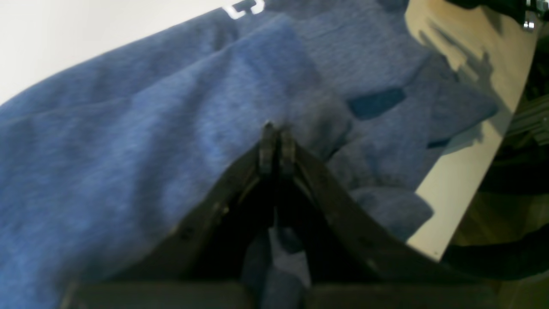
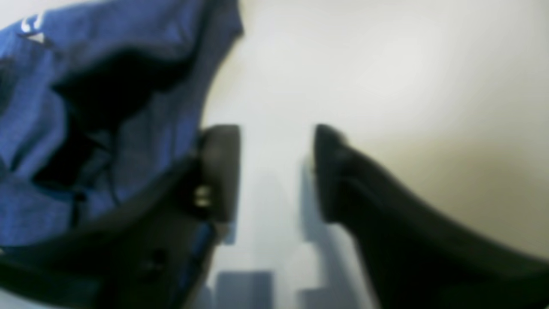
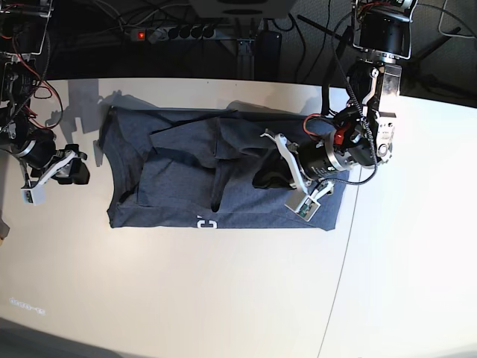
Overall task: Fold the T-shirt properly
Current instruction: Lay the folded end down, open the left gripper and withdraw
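Left wrist: left end effector [image 1: 276,141] pinches T-shirt [image 1: 128,141]; hidden in base.

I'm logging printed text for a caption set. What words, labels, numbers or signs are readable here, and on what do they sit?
"C": the single white letter showing at the lower edge of the folded T-shirt, in the base view; the rest of the print is folded under.
White marks on the shirt in both wrist views: cut off and blurred, unreadable.
Faint marking on the table, near its lower left corner: too small to read.

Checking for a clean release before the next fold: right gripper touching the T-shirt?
Apart. The base view shows the right gripper over bare table, a gap clear of the T-shirt edge; the right wrist view shows its jaws open and empty.
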`<action>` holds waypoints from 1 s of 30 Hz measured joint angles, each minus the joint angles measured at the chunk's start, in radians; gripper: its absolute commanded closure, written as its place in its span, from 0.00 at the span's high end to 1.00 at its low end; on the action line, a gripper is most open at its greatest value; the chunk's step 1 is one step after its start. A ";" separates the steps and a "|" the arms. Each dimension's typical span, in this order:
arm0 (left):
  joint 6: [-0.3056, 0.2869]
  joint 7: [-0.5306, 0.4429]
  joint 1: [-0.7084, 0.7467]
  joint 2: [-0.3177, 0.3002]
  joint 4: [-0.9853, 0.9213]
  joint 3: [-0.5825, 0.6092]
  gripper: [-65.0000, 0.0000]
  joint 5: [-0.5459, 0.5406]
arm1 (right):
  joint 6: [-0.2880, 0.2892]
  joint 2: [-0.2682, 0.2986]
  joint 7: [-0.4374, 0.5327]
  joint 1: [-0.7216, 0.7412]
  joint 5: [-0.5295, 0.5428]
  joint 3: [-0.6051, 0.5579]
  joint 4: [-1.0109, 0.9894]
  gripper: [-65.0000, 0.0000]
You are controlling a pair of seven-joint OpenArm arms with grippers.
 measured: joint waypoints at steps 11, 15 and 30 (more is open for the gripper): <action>0.000 0.027 -0.018 -0.069 0.000 -0.091 0.00 -0.064 | 0.000 -0.039 -0.026 0.069 0.070 -0.109 -0.067 0.56; 0.000 0.035 -0.021 -0.101 0.000 -0.139 0.00 -0.085 | -0.001 -0.061 -0.015 0.086 0.032 -0.198 -0.063 0.56; 0.000 0.068 -0.022 -0.225 0.000 -0.205 0.00 -0.098 | -0.002 -0.132 -0.002 0.082 -0.066 -0.241 -0.060 0.30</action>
